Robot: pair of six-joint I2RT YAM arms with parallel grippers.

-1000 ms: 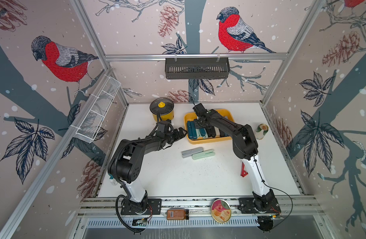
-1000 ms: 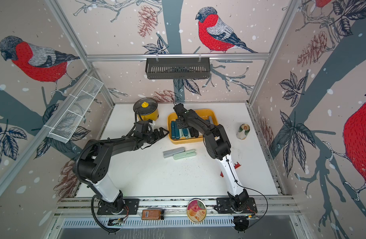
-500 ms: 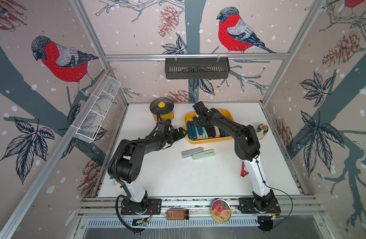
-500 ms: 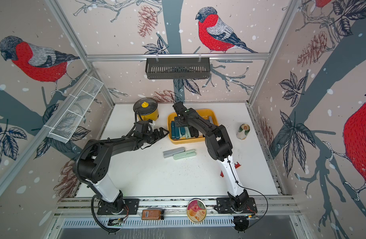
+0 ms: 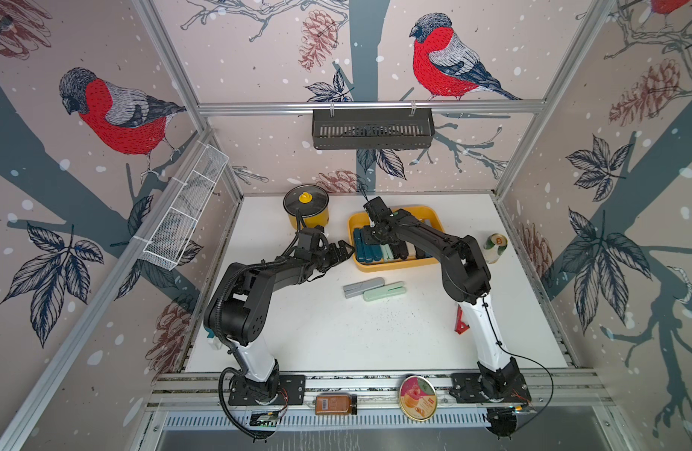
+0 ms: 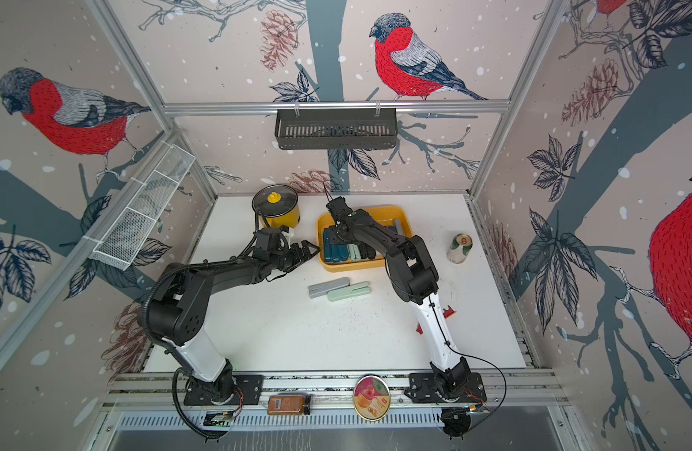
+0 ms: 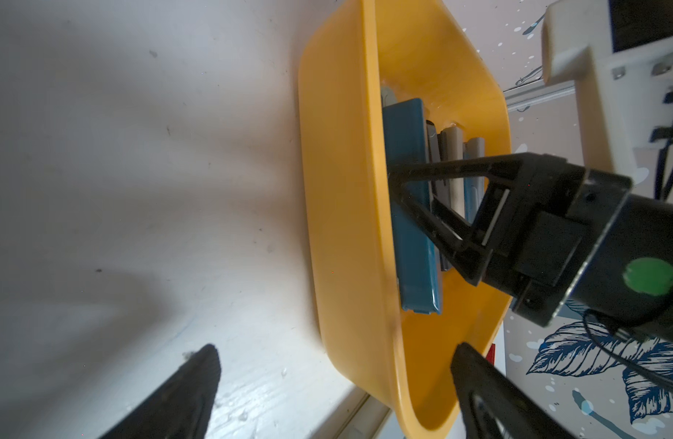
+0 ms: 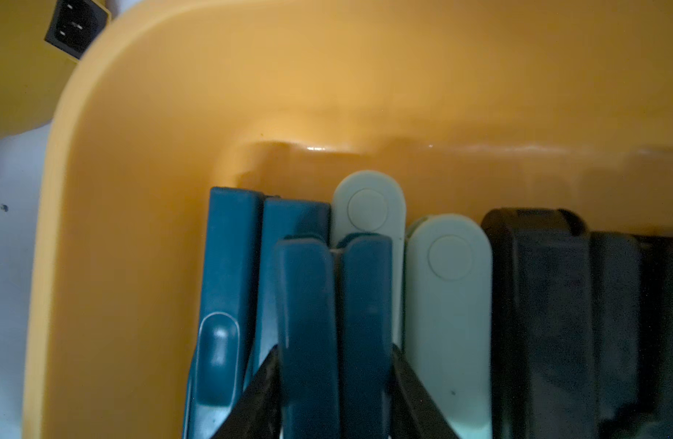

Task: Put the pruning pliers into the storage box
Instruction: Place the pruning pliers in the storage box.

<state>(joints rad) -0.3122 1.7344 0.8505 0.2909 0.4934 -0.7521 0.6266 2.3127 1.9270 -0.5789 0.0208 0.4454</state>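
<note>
My right gripper [image 8: 334, 349] sits low in the yellow storage box [image 8: 137, 190]. Its fingertips are closed against both sides of a teal pruning pliers [image 8: 365, 304], which lies on top of other teal, mint and black ones packed side by side. My left gripper [image 5: 342, 250] hangs wide open and empty just beside the box's end. A grey pliers [image 5: 363, 287] and a mint pliers [image 5: 383, 292] lie touching on the table [image 5: 317, 332] near the box, and a red pliers [image 5: 459, 324] lies well apart.
</note>
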